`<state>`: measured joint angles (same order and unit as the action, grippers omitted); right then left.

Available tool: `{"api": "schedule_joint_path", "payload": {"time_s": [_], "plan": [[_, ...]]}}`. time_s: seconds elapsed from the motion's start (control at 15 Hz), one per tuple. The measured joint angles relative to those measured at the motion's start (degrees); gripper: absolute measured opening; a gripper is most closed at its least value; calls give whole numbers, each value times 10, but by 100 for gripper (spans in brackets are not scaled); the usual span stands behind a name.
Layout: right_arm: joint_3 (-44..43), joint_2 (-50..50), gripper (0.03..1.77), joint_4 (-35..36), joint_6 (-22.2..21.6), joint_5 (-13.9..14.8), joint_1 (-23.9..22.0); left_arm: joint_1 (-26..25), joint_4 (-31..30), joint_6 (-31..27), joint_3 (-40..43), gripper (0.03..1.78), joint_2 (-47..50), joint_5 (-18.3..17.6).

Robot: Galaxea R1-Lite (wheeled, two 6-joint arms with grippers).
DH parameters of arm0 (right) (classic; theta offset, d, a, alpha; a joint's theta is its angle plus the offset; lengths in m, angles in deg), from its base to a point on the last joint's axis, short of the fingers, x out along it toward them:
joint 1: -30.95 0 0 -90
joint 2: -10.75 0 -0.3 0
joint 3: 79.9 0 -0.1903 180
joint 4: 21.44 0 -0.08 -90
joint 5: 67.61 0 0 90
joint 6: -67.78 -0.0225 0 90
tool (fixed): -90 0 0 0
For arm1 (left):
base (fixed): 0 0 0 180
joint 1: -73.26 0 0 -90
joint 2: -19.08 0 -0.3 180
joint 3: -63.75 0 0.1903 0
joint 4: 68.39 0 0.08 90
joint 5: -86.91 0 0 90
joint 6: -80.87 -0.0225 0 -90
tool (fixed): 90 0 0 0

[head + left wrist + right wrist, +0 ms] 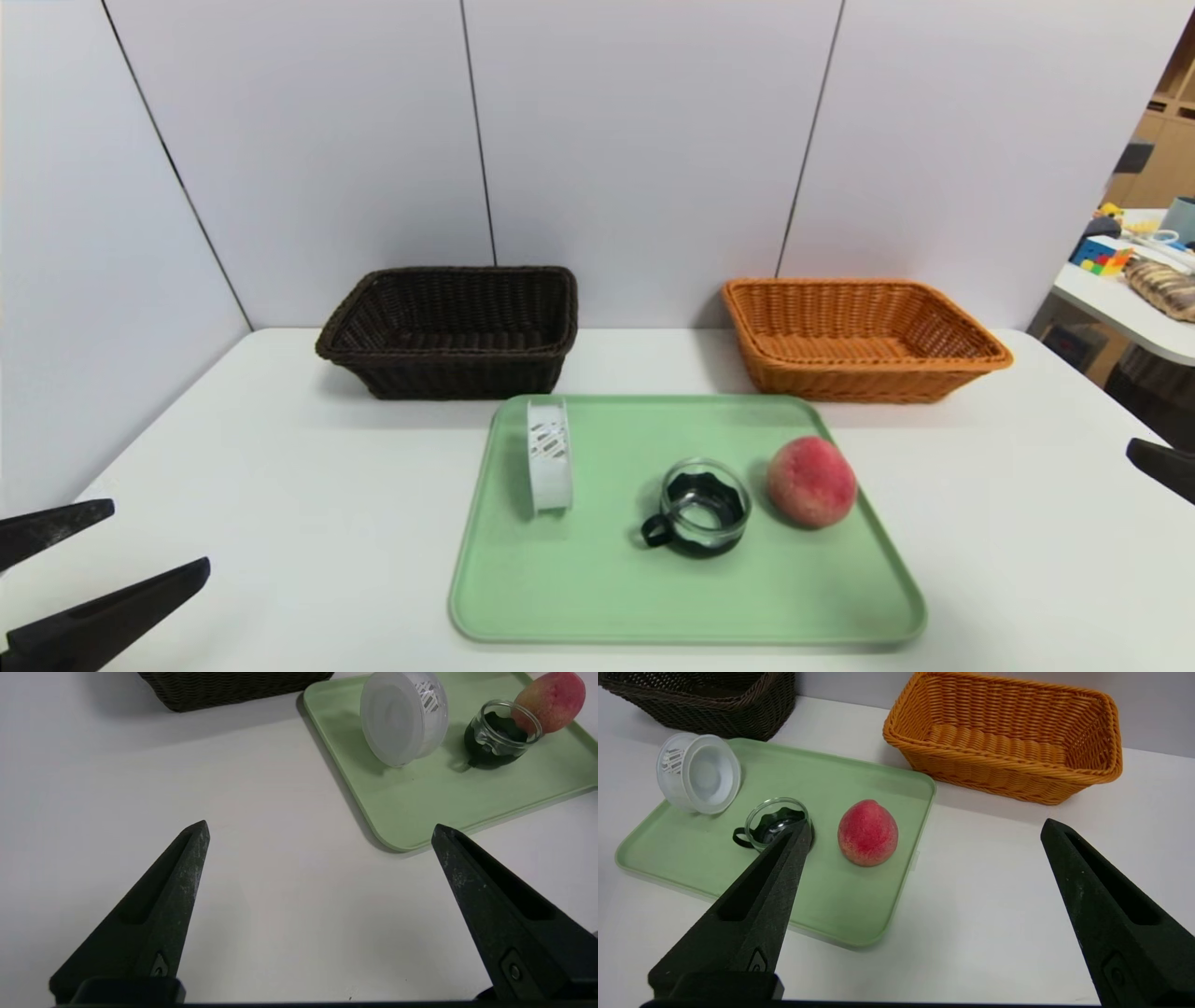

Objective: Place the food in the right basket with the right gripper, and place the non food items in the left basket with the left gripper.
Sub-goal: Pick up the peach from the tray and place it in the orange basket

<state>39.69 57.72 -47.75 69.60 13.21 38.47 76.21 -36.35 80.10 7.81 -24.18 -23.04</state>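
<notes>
A pinkish-red peach [811, 482] [867, 832] lies on the right side of a green tray [597, 597]. Left of it stands a small clear glass cup with a black base and handle [701, 508] [774, 822]. A white round plastic tub [549, 455] [402, 716] lies on its side at the tray's left. The dark brown basket [450, 329] stands behind on the left, the orange-tan basket [859, 338] on the right. My left gripper [149, 549] [320, 829] is open over bare table at the near left. My right gripper [926, 827] is open at the tray's right, holding nothing.
The white table [280, 467] is backed by grey wall panels. A second table with toys [1130, 271] stands beyond the right edge. Bare tabletop lies on both sides of the tray.
</notes>
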Motion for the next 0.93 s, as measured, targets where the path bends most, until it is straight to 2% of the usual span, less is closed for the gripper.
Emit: {"api": "schedule_joint_path", "payload": {"time_s": [0.2, 0.33, 0.47, 0.53, 0.73, 0.8, 0.93], "plan": [[12, 40, 170, 46, -2, 31, 45, 10, -20, 3, 5, 169, -29, 3], [17, 75, 170, 83, -14, 82, 107, 18, -41, 7, 6, 169, -58, 10], [22, 120, 170, 127, -28, 135, 153, 45, -73, 20, 7, 169, -92, 42], [25, 141, 170, 146, -31, 149, 165, 70, -94, 30, 10, 169, -109, 66], [41, 197, 170, 186, -34, 157, 182, 160, -177, 57, 31, 169, -174, 151], [46, 212, 170, 197, -34, 157, 183, 182, -204, 65, 38, 169, -196, 170], [60, 246, 170, 233, -34, 157, 186, 210, -245, 77, 43, 169, -239, 184]]}}
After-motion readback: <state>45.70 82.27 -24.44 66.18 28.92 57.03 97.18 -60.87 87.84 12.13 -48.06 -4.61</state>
